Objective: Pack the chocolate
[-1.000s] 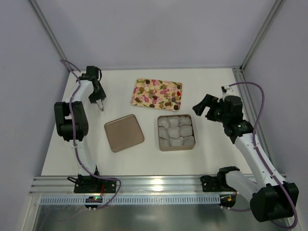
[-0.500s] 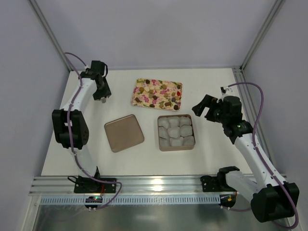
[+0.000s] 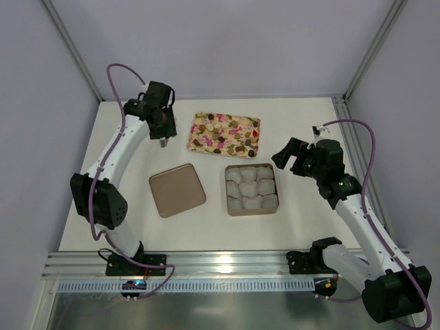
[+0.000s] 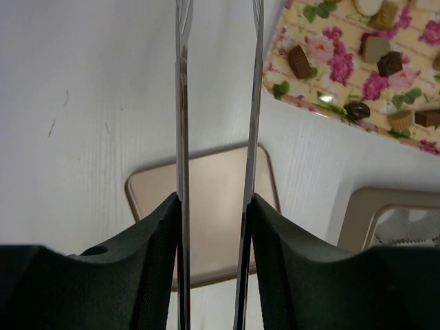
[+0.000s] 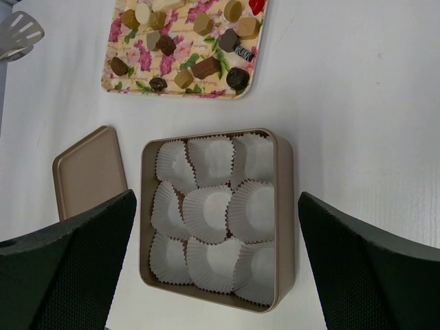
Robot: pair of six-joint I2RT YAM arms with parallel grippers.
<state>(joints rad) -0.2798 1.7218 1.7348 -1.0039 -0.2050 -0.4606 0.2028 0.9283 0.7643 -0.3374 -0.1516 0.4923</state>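
Lid [image 5: 89, 172] and box [image 5: 285, 206] lie nearest to the arms on the white table [image 3: 295, 227]. The flat tan lid is on the left, and the box is just right of it, not touching. Inside the box sit nine white paper cups [image 5: 206, 213], pressed against each other, and every one is empty.

A little farther and to the right of the box hangs the right gripper [image 3: 290, 157]. Its jaws are spread wide and there is nothing between them.

Farther again lies the tray [image 5: 214, 91] with printed roses. All the chocolate [image 5: 205, 67] is on it, as loose dark brown and tan pieces, some of them close together. None is in the box yet.

Just left of the tray, over bare table, is the left gripper [image 3: 163, 141]. It holds metal tongs, whose two thin arms stand apart with a narrow gap and hold nothing.

I judge the pieces to be light and stiff, but smooth and easy to mark or crack. It seems best to take one by its two opposite sides with a soft squeeze, starting with a piece that has free room around it.

I can read no brand, label or writing anywhere; the tray shows only flowers.
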